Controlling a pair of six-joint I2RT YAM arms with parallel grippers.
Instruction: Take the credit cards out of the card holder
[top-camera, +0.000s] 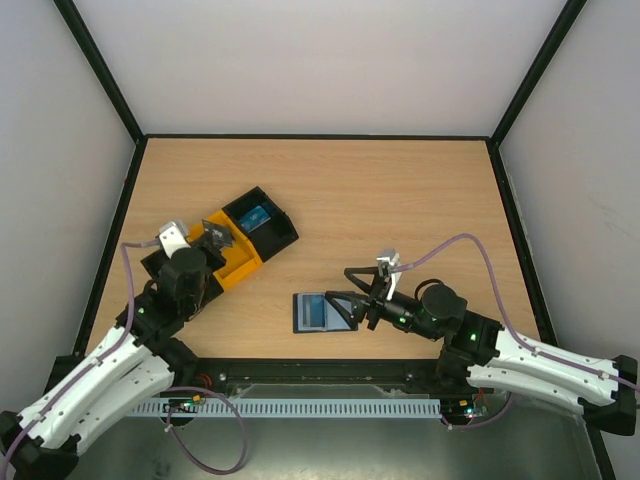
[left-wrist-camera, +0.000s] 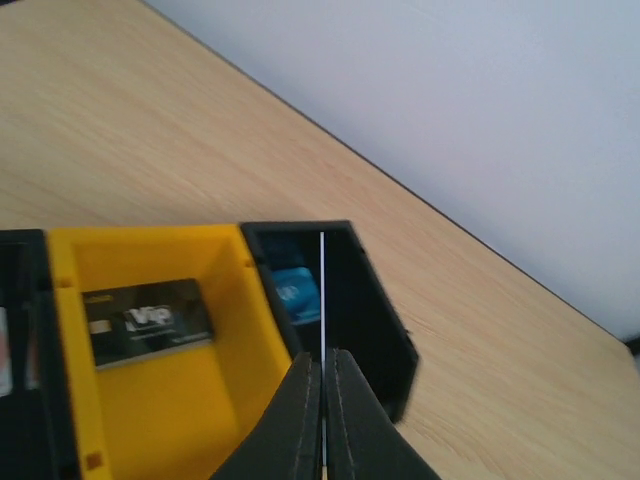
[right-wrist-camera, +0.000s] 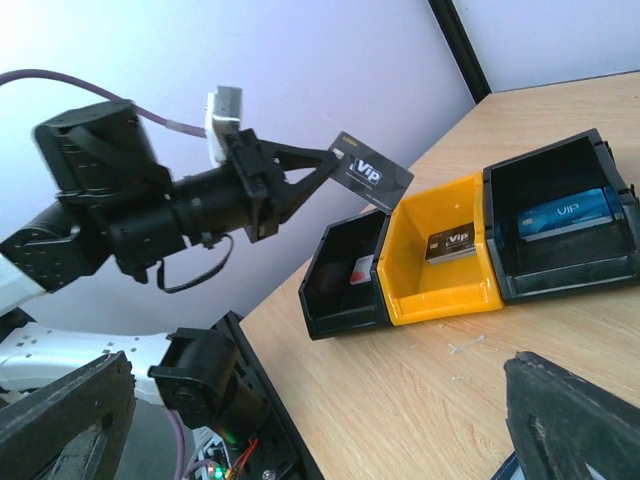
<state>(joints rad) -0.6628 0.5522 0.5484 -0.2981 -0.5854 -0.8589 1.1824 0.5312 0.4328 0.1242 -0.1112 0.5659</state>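
The card holder (top-camera: 313, 312) lies open on the table, grey-blue panel up. My right gripper (top-camera: 362, 298) is open at its right edge and holds nothing; its fingers (right-wrist-camera: 575, 420) frame the right wrist view. My left gripper (top-camera: 212, 235) is shut on a dark patterned credit card (right-wrist-camera: 372, 172), seen edge-on in the left wrist view (left-wrist-camera: 322, 300), above the trays. A second dark card (left-wrist-camera: 150, 322) lies in the yellow tray (right-wrist-camera: 440, 290), the blue card (right-wrist-camera: 565, 213) in the far black tray (top-camera: 270, 232), and the white card with a red mark (right-wrist-camera: 360, 270) in the near black tray (right-wrist-camera: 345, 300).
The three trays stand in a row at the table's left, partly under my left arm. Black frame rails run along the table's edges (top-camera: 510, 220), with white walls behind.
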